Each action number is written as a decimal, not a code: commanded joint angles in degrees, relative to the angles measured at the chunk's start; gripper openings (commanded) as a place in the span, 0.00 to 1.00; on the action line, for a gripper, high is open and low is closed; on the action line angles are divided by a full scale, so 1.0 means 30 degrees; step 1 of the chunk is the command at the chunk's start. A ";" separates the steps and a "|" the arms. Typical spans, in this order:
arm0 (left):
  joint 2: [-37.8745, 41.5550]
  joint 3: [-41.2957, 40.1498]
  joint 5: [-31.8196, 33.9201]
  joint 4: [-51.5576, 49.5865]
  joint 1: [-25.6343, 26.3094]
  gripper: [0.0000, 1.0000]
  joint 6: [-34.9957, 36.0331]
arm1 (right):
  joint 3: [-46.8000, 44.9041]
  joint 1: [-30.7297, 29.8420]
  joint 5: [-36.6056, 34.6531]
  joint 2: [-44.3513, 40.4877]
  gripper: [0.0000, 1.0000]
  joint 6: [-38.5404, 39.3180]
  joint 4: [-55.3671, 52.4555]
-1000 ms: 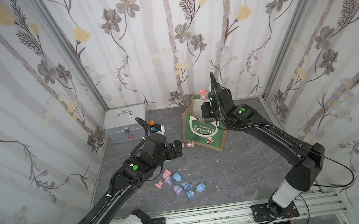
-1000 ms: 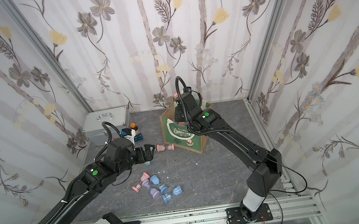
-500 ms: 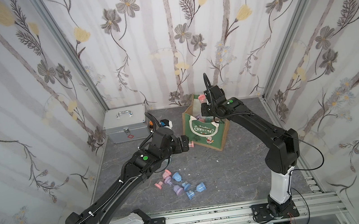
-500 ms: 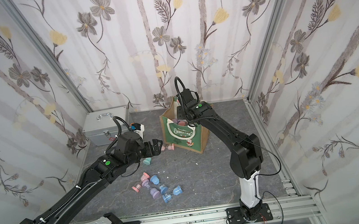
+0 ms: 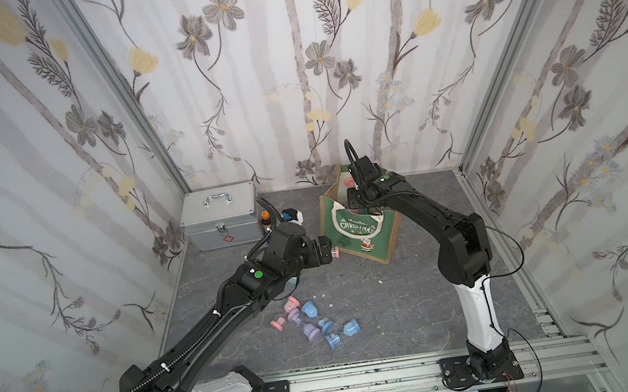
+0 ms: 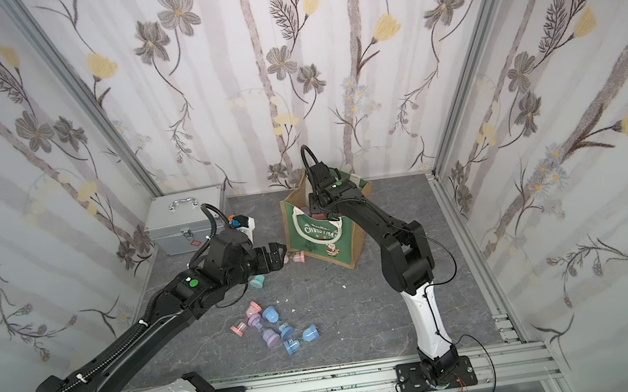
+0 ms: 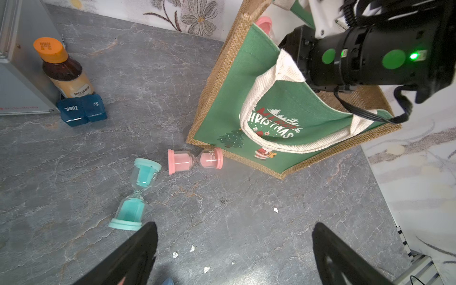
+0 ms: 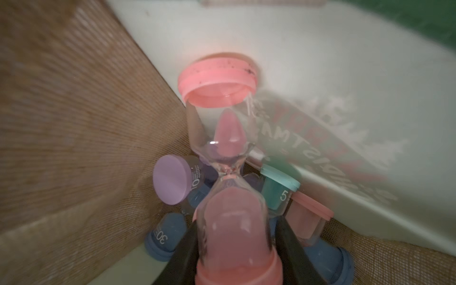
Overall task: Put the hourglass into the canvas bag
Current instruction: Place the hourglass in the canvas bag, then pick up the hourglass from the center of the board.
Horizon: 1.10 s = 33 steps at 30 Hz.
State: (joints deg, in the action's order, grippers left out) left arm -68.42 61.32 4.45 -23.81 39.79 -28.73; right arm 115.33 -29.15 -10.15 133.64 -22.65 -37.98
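The canvas bag (image 5: pixel 362 227) (image 6: pixel 324 241) (image 7: pixel 269 98) stands at the back of the grey floor, green with "CHRISTMAS" lettering and jute sides. My right gripper (image 8: pixel 237 222) is down inside it, shut on the lower bulb of a pink hourglass (image 8: pixel 229 138). Several other hourglasses (image 8: pixel 170 182) lie on the bag's bottom. My left gripper (image 7: pixel 234 229) (image 6: pixel 276 253) hangs open and empty above the floor, just left of the bag. A pink hourglass (image 7: pixel 195 161) lies against the bag's base, with a teal hourglass (image 7: pixel 137 195) beside it.
Several loose hourglasses (image 5: pixel 312 323) (image 6: pixel 276 327) lie in a cluster on the front floor. A silver metal case (image 5: pixel 222 217) stands at the back left, with an orange-capped brown bottle (image 7: pixel 63 69) and a blue pill box (image 7: pixel 82 109) next to it. Walls close in on three sides.
My right gripper has sunk from above the bag's rim down into it with the pink hourglass. My left arm has reached toward the bag's base.
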 commanded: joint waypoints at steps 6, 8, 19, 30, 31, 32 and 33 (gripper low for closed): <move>-0.0015 -0.0079 0.0304 0.0468 -0.0021 1.00 -0.0197 | 0.0118 0.0011 -0.0802 -0.0712 0.49 0.0326 0.0581; 0.0039 -0.0074 0.0304 0.0501 -0.0021 1.00 -0.0250 | 0.0129 0.0001 -0.0920 -0.1212 0.54 0.0345 0.0640; 0.0739 -0.0086 -0.0076 -0.0016 -0.0021 1.00 -0.0539 | -0.1113 -0.0803 -0.0595 -0.5396 0.72 0.1167 0.1352; 0.2941 -0.1373 0.1244 -0.1544 -0.0021 1.00 -0.0619 | -0.3398 -0.4409 -0.2552 -0.8934 0.77 0.0520 0.0778; 0.3224 -0.1559 0.1448 -0.1691 -0.0021 1.00 -0.0637 | -0.3704 -0.4869 -0.2775 -0.9078 0.77 0.0549 0.0888; 0.3455 -0.1719 0.1682 -0.1823 -0.0025 1.00 -0.0684 | -0.3933 -0.5287 -0.2825 -0.9125 0.77 0.0600 0.0976; 0.3749 -0.1883 0.1968 -0.2055 -0.0034 1.00 -0.0770 | -0.4187 -0.5974 -0.2770 -0.9128 0.77 0.0668 0.1053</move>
State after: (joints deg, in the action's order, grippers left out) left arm -58.54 56.40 7.25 -28.05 39.79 -30.15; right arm 104.09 -44.42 -16.45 106.63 -20.34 -36.40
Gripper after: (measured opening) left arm 0.997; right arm 0.770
